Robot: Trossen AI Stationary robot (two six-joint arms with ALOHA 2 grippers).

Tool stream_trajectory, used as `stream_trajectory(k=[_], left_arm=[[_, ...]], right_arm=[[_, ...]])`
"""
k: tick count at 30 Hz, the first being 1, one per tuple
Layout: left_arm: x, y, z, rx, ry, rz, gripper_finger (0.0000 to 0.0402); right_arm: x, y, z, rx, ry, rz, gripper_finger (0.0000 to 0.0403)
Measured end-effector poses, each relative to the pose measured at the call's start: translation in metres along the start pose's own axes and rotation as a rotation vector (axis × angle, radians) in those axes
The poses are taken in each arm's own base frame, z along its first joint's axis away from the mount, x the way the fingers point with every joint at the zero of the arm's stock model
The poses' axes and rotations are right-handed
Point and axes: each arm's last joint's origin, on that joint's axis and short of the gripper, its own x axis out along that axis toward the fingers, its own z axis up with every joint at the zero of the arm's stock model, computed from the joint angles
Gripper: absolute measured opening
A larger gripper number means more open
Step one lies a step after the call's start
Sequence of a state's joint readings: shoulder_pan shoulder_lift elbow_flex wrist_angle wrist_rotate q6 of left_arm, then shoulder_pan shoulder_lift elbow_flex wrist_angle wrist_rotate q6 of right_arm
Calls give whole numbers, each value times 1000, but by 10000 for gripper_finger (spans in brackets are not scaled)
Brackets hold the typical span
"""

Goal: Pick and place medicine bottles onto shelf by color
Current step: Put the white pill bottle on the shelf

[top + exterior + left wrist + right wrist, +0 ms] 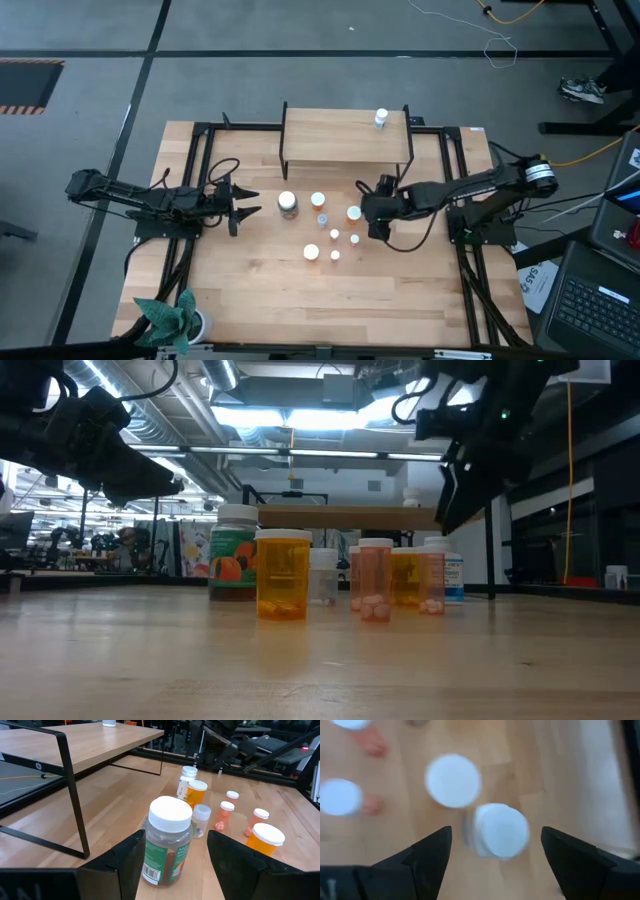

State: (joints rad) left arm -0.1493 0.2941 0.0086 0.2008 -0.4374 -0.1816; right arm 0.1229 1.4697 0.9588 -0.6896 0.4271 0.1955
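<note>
Several white-capped medicine bottles stand upright on their bases on the tabletop in front of the shelf (345,140). One small bottle (381,119) stands on the shelf's far right. My left gripper (252,206) is open and level, just left of a large dark bottle with a green label (288,204). In the left wrist view that bottle (167,842) stands just ahead of the gap between the fingers. My right gripper (370,212) is open and points down above a white-capped bottle (354,212). In the right wrist view that bottle's cap (501,831) lies below and between the fingers, with nothing touching it.
Orange bottles (196,795) (264,839) and smaller ones (226,814) cluster between the two grippers. The shelf's thin black legs (75,805) stand close to the large bottle. A green plant figure (170,318) sits at the table's near left corner. A laptop (600,300) lies beyond the right edge.
</note>
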Motion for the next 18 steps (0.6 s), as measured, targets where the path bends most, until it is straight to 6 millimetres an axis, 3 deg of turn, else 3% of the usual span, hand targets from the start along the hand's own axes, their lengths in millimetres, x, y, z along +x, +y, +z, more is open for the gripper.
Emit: stream_trajectory(k=[11, 18], left_arm=[[0, 0, 0, 0, 0, 0, 209], [0, 0, 0, 1, 2, 0, 209]], right_arm=[[13, -26, 3, 48, 52, 106, 310], [31, -27, 4, 44, 96, 128, 310]])
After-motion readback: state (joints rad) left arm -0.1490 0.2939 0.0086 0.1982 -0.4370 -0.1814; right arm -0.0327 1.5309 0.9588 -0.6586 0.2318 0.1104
